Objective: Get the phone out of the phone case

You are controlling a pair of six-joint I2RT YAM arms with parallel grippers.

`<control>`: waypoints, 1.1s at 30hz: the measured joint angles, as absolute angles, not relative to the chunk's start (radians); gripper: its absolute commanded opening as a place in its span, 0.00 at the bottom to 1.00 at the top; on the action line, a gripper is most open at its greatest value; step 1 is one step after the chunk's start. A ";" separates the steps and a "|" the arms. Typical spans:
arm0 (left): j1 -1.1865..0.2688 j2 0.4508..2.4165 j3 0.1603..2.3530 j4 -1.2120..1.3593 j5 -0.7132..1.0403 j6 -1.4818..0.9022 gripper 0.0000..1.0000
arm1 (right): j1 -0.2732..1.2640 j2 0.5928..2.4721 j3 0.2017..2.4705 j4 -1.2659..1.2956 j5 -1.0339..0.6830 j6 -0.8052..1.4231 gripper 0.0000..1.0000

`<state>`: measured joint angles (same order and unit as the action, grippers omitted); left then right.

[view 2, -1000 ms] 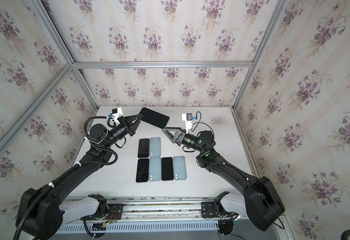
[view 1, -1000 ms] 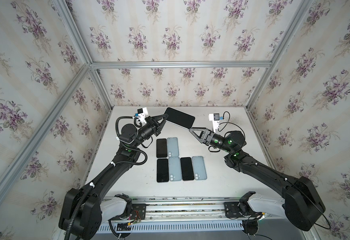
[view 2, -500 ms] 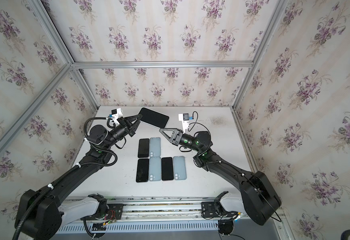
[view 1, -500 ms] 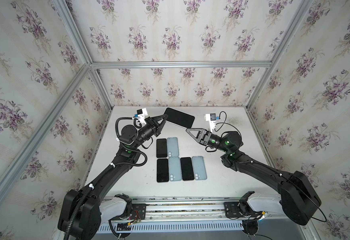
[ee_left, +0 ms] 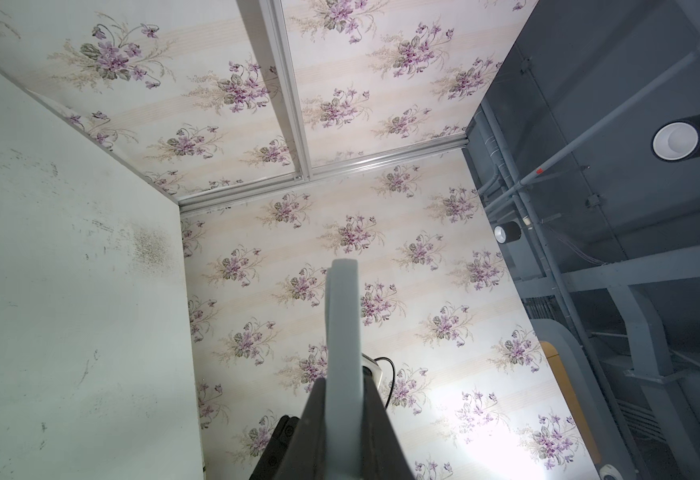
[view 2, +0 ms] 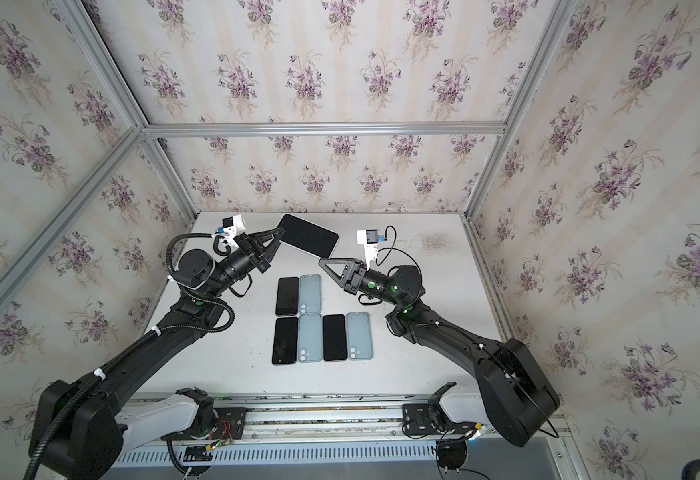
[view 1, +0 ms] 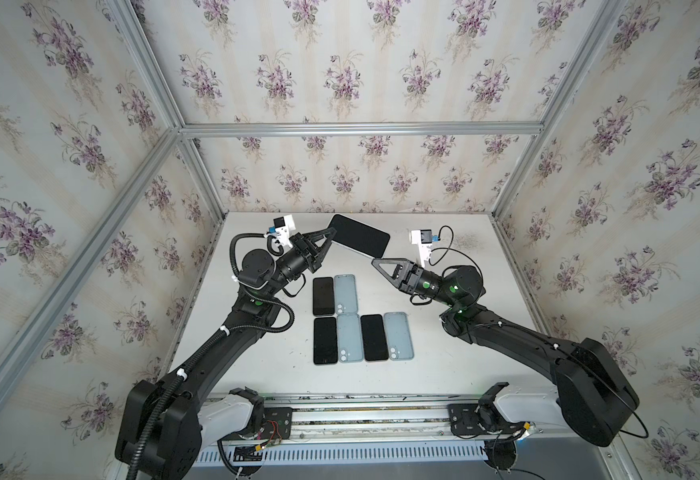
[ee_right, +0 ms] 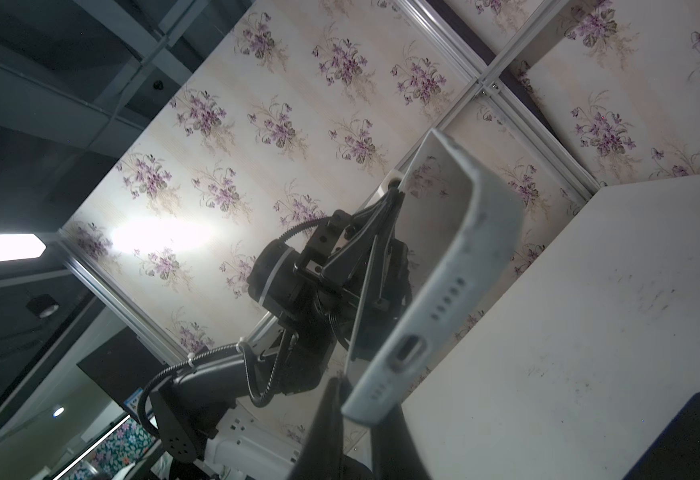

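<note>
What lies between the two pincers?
The cased phone, in the air: left pincer grips one end, right pincer the other, in both top views.

From the left wrist camera I get the phone case [ee_left: 342, 332] edge-on only. Neither face shows, and its near end sinks between the left pincer's [ee_left: 342, 382] dark, blurred fingers, which run off the picture's edge. On the right wrist camera one corner of the case is nipped between the right pincer's [ee_right: 364, 399] fingers. They are black, out of focus and cut off too, so I cannot see the pads. A dark phone [ee_right: 689, 440] on the desk [ee_right: 589, 291] is clipped by the picture's corner. In both top views the case is all but hidden beneath the held phone [view 1: 358, 241], and the right pincer's contact is too small to read.
</note>
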<state>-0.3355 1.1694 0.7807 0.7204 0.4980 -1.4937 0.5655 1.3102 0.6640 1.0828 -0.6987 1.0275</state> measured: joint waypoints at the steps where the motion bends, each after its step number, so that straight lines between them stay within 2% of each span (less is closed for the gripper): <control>1: -0.336 1.169 0.784 0.712 0.503 -1.494 0.00 | 0.564 1.310 0.663 1.081 -0.711 0.997 0.00; 4: -0.334 1.169 0.802 0.685 0.529 -1.488 0.00 | 0.562 1.282 0.673 0.991 -0.747 0.839 0.00; 12: -0.339 1.178 0.828 0.654 0.596 -1.477 0.00 | 0.566 1.238 0.817 0.459 -0.714 0.257 0.02; 16: -0.327 1.190 0.843 0.637 0.618 -1.465 0.00 | 0.558 1.234 0.831 0.348 -0.607 0.128 0.34; 18: -0.311 1.192 0.853 0.630 0.636 -1.448 0.00 | 0.535 1.206 0.784 0.344 -0.567 0.109 0.49; 20: -0.286 1.191 0.868 0.614 0.676 -1.422 0.00 | 0.466 1.158 0.704 0.350 -0.544 0.125 0.58; 25: -0.244 1.198 0.989 0.463 0.758 -1.251 0.00 | 0.319 1.056 0.633 0.353 -0.591 0.223 0.64; 29: -0.248 1.199 1.166 0.226 0.849 -0.946 0.00 | 0.276 1.042 0.689 0.367 -0.733 0.285 0.63; 33: -0.249 1.215 1.248 0.077 0.938 -0.709 0.00 | 0.274 1.098 0.737 0.464 -0.920 0.376 0.62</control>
<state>-0.2493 1.2152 1.2484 0.0772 0.9382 -0.7094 0.2745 1.0985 0.7372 0.4644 -0.9195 0.3759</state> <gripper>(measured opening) 0.123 0.621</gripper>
